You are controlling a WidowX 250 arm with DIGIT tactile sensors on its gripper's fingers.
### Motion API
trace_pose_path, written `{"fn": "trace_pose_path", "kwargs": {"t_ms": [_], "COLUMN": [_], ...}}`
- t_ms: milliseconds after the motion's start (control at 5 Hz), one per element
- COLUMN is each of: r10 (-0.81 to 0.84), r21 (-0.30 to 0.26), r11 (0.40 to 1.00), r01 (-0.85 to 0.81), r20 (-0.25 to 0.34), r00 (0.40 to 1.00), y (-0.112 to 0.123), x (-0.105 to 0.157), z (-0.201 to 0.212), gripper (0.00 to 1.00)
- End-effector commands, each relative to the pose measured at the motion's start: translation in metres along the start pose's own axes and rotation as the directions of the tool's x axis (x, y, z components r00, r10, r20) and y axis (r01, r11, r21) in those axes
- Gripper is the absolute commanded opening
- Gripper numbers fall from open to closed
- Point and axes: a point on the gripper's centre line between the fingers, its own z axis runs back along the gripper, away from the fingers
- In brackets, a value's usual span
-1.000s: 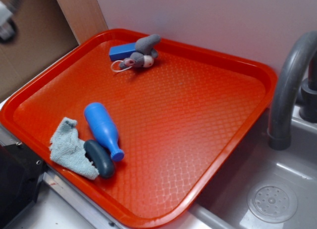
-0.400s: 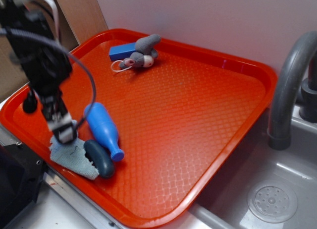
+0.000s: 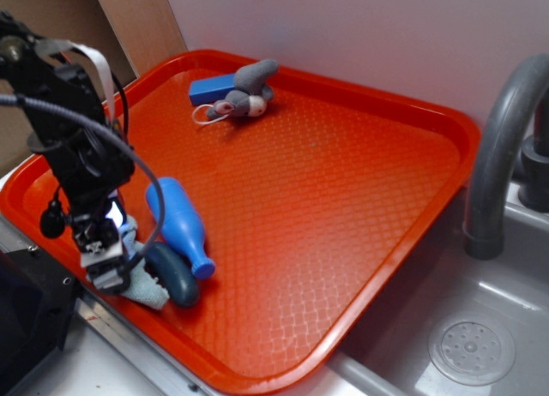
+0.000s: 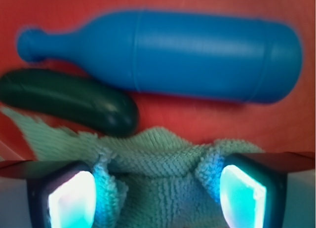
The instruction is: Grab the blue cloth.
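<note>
1. My claw point(image 4: 157, 196) is spread wide, one finger either side of the blue cloth point(image 4: 158, 188), which bunches up between them at the bottom of the wrist frame.
2. Just above it lies a dark green pickle-looking thing point(image 4: 69, 99), then the blue bottle point(image 4: 173, 60).
3. Everything's at the lower left of the red tray point(image 3: 343, 199).

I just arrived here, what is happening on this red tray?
The robot arm has its claw lowered over the blue cloth at the near left corner of the red tray. In the wrist view the cloth is bunched between the two open fingers, not yet clamped. A blue plastic bottle and a dark oval object lie right beside the cloth. A grey toy mouse sits at the far edge.
</note>
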Motion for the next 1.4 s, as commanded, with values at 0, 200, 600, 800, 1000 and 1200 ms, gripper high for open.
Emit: {"fn": "trace_pose_path", "kwargs": {"t_ms": [0,200,600,800,1000,1200], "r10": [0.035,0.102,0.341,0.464,0.495,0.447], "r21": [0.067,0.093,0.222,0.174,0.120,0.099], "r11": [0.997,0.991,0.913,0.859,0.836,0.861], "r01": [-0.031,-0.099,-0.342,-0.482,-0.535,-0.500], "r20": [-0.050,-0.020,0.044,0.137,0.252,0.323], "r00": [0.998,0.995,0.939,0.875,0.831,0.834], "y": [0.007,0.024,0.081,0.102,0.096,0.070], "x": [0.003,0.005,-0.005,0.001,0.029,0.051], "z": [-0.017,-0.010,0.037,0.089,0.141,0.191], "gripper": [0.00,0.00,0.00,0.00,0.00,0.00]}}
